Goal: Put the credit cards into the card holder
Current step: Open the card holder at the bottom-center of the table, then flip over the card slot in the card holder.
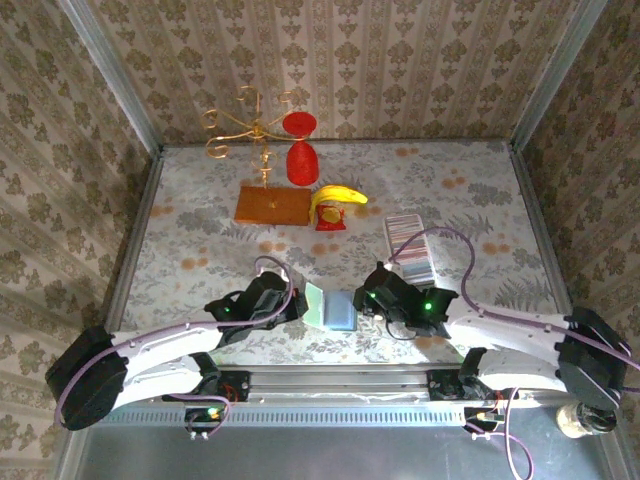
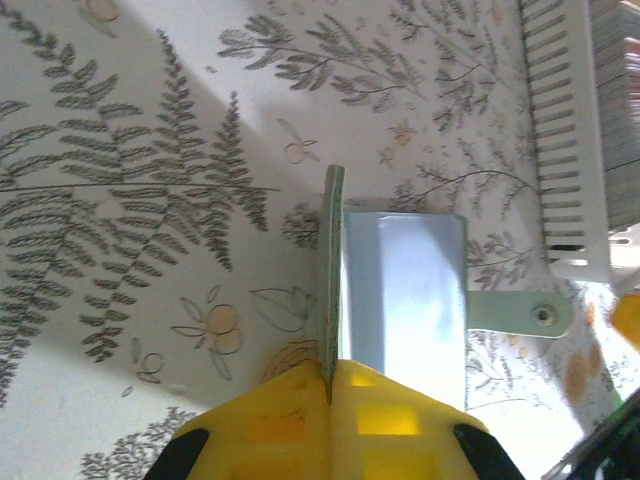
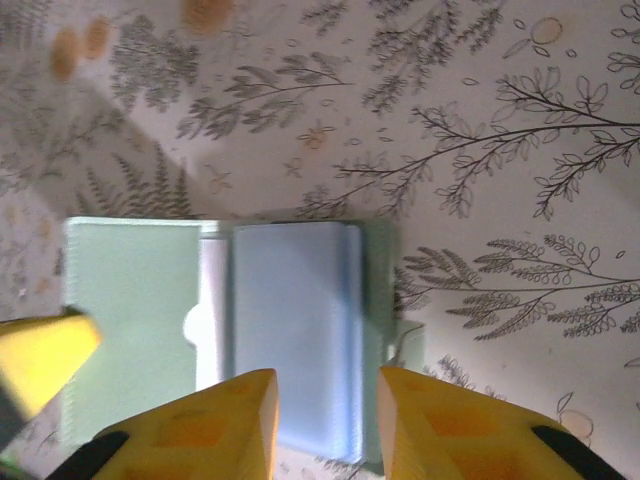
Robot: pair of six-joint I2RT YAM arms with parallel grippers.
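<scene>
Left end effector [image 2: 330, 385] clamps one flap of the card holder [image 2: 400, 290]; right end effector [image 3: 328, 400] half-open, empty; I fear that thin-edge grip slipping.

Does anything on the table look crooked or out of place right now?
Only the card holder: one flap stands raised, pinched in the left fingers, while its other half lies flat. Nothing looks spilled or damaged.

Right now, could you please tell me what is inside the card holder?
The open card holder shows a pale green pocket with a thumb notch beside a bluish panel. Whether any cards sit inside the pockets is hidden by their covers.
</scene>
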